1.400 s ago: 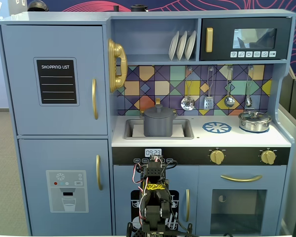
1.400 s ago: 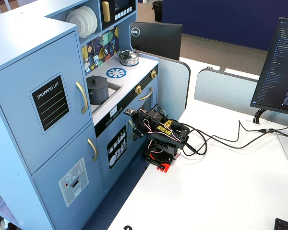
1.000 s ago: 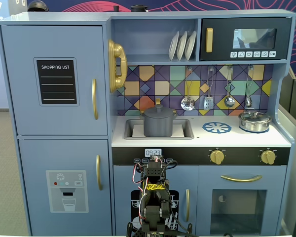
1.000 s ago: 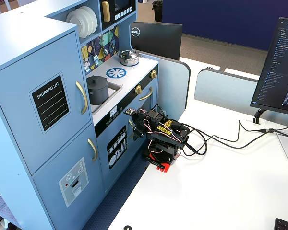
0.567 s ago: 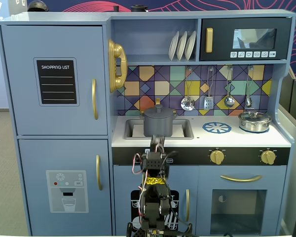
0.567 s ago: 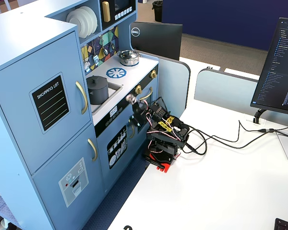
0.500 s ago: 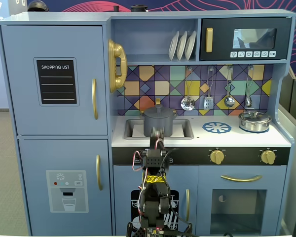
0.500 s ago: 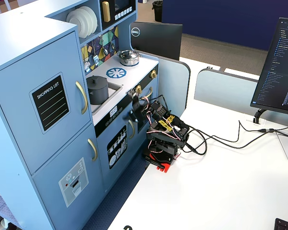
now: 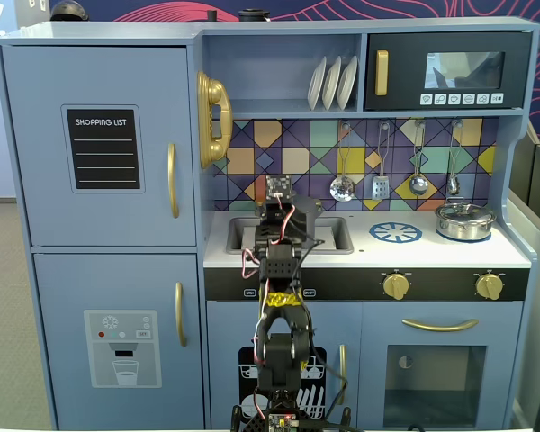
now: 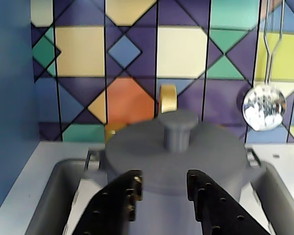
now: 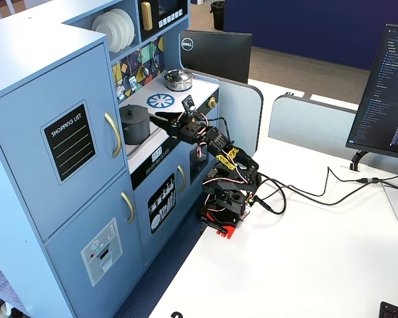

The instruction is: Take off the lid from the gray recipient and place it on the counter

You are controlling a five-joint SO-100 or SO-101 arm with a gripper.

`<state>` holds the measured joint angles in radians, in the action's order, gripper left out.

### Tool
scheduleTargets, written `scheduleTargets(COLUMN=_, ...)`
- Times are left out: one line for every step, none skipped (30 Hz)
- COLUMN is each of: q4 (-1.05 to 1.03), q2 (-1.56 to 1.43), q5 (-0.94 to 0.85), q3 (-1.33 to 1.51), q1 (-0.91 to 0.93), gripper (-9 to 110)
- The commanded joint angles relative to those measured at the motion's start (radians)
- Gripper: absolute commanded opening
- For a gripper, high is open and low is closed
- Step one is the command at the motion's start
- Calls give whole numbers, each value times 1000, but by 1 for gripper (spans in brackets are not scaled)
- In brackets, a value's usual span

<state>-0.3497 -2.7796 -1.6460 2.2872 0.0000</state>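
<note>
Down in the recessed sink (image 10: 49,196) of the counter (image 9: 450,252) sits the gray recipient (image 11: 134,126), a matte dark cylinder with small side handles, and the lid (image 10: 152,152) is on top of it, a flat dark gray disc with a stubby round knob in the middle. Right in front of it in the wrist view, the gripper (image 10: 161,183) hangs with its black fingers (image 10: 120,196) spread apart, touching nothing that I can make out

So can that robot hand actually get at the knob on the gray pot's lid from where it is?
Probably yes. In the wrist view the hand is open, its fingers just short of the lid, with the knob straight ahead and uncovered. Nothing sits between them; it likely must rise a little first.
</note>
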Motion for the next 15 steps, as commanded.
scheduleTargets(q4=54, q2=74, q5=0, q3=-103, q1=-3, gripper=10)
scheduleTargets(q4=57, q2=92, q5=6, q3=-114, q1=8, gripper=12)
scheduleTargets(q4=63, q2=110, q5=11, q3=-123, q1=17, gripper=15)
scheduleTargets(q4=67, q2=129, q5=15, q3=-132, q1=28, gripper=17)
scheduleTargets(q4=72, q2=147, q5=20, q3=-144, q1=35, gripper=18)
scheduleTargets(q4=80, q2=169, q5=29, q3=-156, q1=43, gripper=19)
scheduleTargets(q4=87, q2=189, q5=34, q3=-169, q1=49, gripper=20)
scheduleTargets(q4=100, q2=209, q5=34, q3=-178, q1=55, gripper=20)
scheduleTargets(q4=117, q2=229, q5=40, q3=-187, q1=60, gripper=21)
scheduleTargets(q4=130, q2=247, q5=46, q3=-196, q1=63, gripper=22)
scheduleTargets(q4=137, q2=264, q5=49, q3=-207, q1=69, gripper=22)
scheduleTargets(q4=141, q2=278, q5=49, q3=-215, q1=72, gripper=22)
scheduleTargets(q4=149, q2=290, q5=51, q3=-219, q1=74, gripper=22)
scheduleTargets(q4=160, q2=301, q5=51, q3=-219, q1=74, gripper=22)
scheduleTargets(q4=169, q2=310, q5=49, q3=-221, q1=71, gripper=22)
